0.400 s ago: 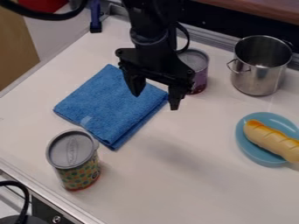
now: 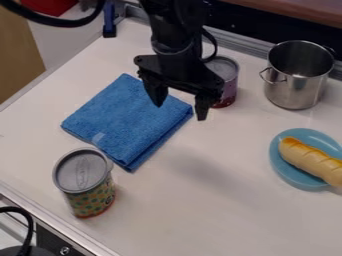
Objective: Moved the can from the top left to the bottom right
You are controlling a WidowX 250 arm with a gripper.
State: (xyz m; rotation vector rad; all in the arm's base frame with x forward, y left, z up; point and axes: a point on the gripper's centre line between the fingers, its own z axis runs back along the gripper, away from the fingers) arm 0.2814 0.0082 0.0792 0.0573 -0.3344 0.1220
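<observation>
- Gripper (image 2: 180, 113): we find it hanging over the right-hand part of the folded blue cloth (image 2: 127, 120), fingers spread, nothing held between them.
- Task item: we note two candidates. One can with a dotted label (image 2: 93, 200) stands upright at the lower left of the view, close by the cloth's near corner; contact cannot be confirmed. A purple can (image 2: 228, 87) stands upright behind the gripper, partly hidden by it.
- Discrepancy: neither can stands at the view's top left, so we cannot certify which one the task means.
- Step in hand: we judge this to be the approach, ahead of any grasp; the lower right of the surface (image 2: 200, 215) has received no can.
- Next move, if the dotted can is meant: we would call for travel toward the lower left, fingers lined up astride the can, then a descent and an even squeeze below the lid.
- Next move, if the purple can is meant: we would call for a shift back toward it, minding the steel pot (image 2: 294, 85) to its right.
</observation>
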